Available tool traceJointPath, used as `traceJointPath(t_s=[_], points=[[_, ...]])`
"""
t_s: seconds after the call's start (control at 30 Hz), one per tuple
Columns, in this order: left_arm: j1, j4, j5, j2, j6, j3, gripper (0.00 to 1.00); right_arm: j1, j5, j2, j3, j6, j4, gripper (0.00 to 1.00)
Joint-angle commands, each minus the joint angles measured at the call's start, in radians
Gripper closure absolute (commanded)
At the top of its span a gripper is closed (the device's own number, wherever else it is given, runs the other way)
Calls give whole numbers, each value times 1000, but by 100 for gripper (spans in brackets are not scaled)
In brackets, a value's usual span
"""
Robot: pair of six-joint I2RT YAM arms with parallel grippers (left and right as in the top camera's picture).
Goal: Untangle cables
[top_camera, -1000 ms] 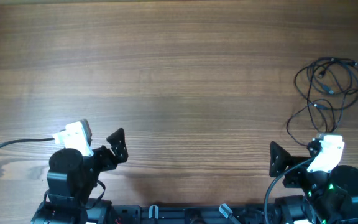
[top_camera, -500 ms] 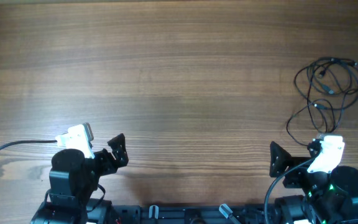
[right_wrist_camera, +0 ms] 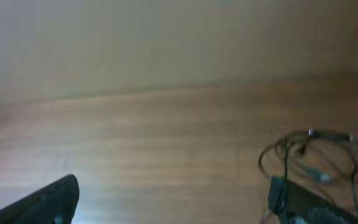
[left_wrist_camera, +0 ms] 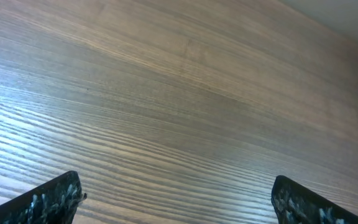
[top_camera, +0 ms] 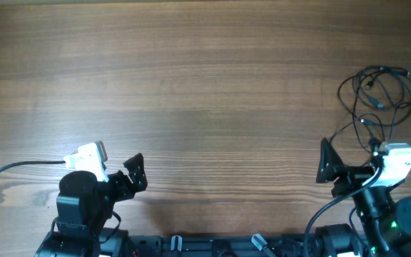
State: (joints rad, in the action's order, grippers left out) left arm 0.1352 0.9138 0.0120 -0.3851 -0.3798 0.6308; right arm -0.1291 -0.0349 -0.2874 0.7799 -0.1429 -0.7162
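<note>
Jaws gape wide on the right gripper [top_camera: 352, 163], nothing held between them. Left gripper [top_camera: 114, 170] likewise, wide and empty. Cables [top_camera: 375, 100] lie just ahead of the right gripper, thin black loops in a loose tangle.

Overhead: even diffuse light, sharp, faint soft shadows on table [top_camera: 191, 71]. Left wrist crisp up close. Right wrist blurred throughout, cables [right_wrist_camera: 316, 158] smeared.

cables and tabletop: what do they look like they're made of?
Cables: thin black cords, likely rubber or plastic jacketed, matte; small plug ends look silvery, probably metal. Table: wood or wood-look laminate, brown grain lines, low sheen; cannot tell which.
</note>
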Motion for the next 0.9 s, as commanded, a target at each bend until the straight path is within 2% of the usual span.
traceJointPath(t_s=[0.0,0.27,0.53,0.87], points=[[-2,-2,-15,6,-6,-11,0,-2,-17,61,-87,39,90,0],[-2,-2,-15,6,-6,-11,0,-2,24,225,-339,39,409,0],[-2,-2,-15,6,-5,-11,0,-2,35,283,-433,43,455,0],[-2,-2,-16,6,-6,-11,0,-2,35,283,-459,253,500,0]])
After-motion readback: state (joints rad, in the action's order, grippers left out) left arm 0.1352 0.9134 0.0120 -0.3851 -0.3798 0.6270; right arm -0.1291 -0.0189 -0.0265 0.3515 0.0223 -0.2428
